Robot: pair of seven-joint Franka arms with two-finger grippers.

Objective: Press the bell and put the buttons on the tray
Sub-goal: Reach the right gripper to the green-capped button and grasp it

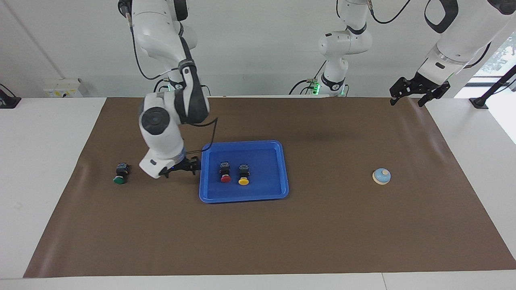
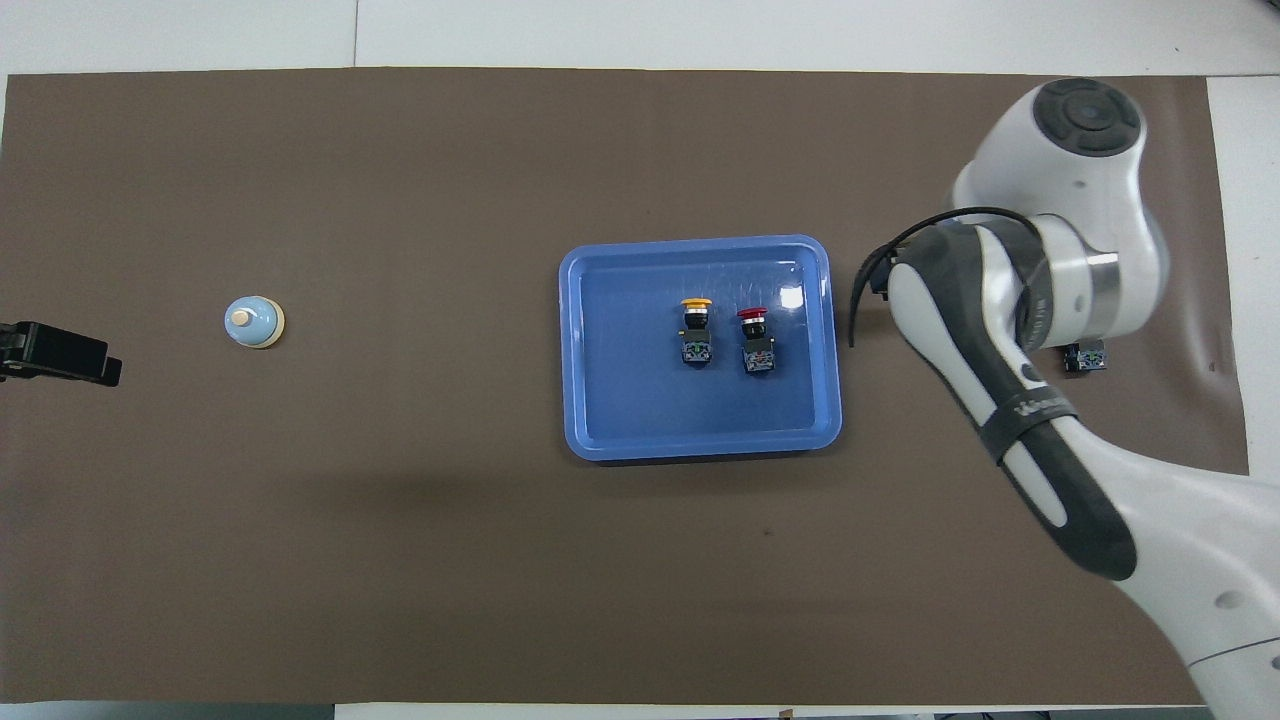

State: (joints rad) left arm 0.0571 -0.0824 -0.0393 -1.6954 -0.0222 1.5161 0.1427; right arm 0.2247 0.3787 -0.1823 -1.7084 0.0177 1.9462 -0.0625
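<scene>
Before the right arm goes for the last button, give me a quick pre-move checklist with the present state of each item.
1. Red-capped push-button lying in the bright-blue plastic tray: ok.
2. Yellow-capped push-button in the tray beside the red one: ok.
3. Green-capped push-button on the brown mat, not in the tray: not ok.
4. Right gripper empty, over the mat between green button and tray: ok.
5. Left gripper waiting over the mat's edge at the left arm's end: ok.
6. Light-blue dome bell pressed already: cannot tell.
</scene>
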